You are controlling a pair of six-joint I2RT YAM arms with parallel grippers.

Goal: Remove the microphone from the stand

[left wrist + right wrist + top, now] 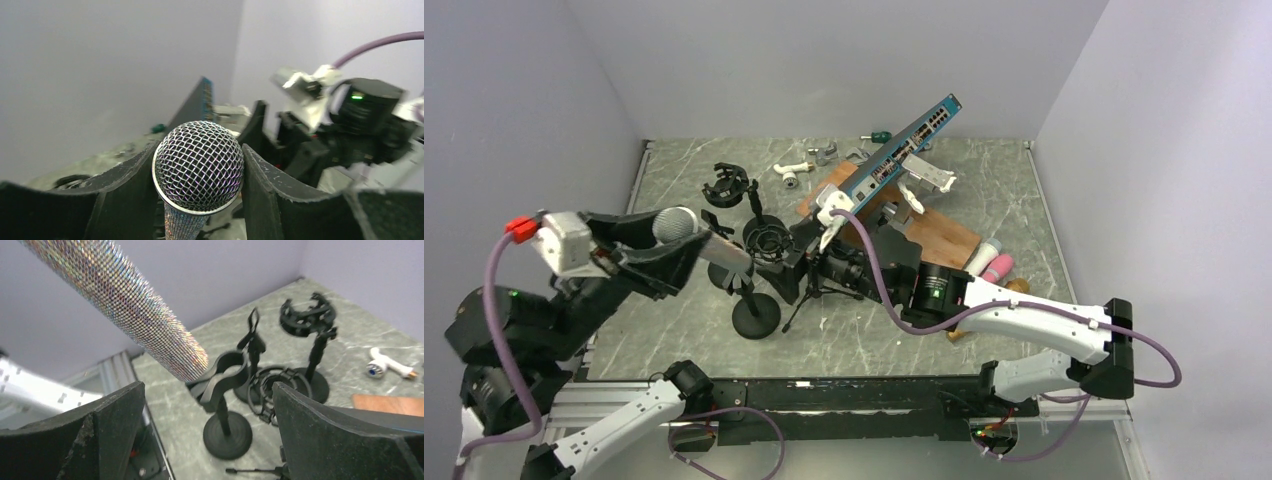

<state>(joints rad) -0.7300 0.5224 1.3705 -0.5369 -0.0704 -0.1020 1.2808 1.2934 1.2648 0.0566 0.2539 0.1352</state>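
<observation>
Fully out, seemingly: left claw (198,150) clamped on mic (198,172) head, tail free in the air; right claw (205,386) apart. Next: pass mic to right claw.

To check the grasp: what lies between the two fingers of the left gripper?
The mesh head of the microphone, touching both fingers of the left gripper; the left wrist view shows it.

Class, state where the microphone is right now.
The microphone is left of centre in the top view, its mesh head between the fingers of the left gripper, its tail free in the air.
</observation>
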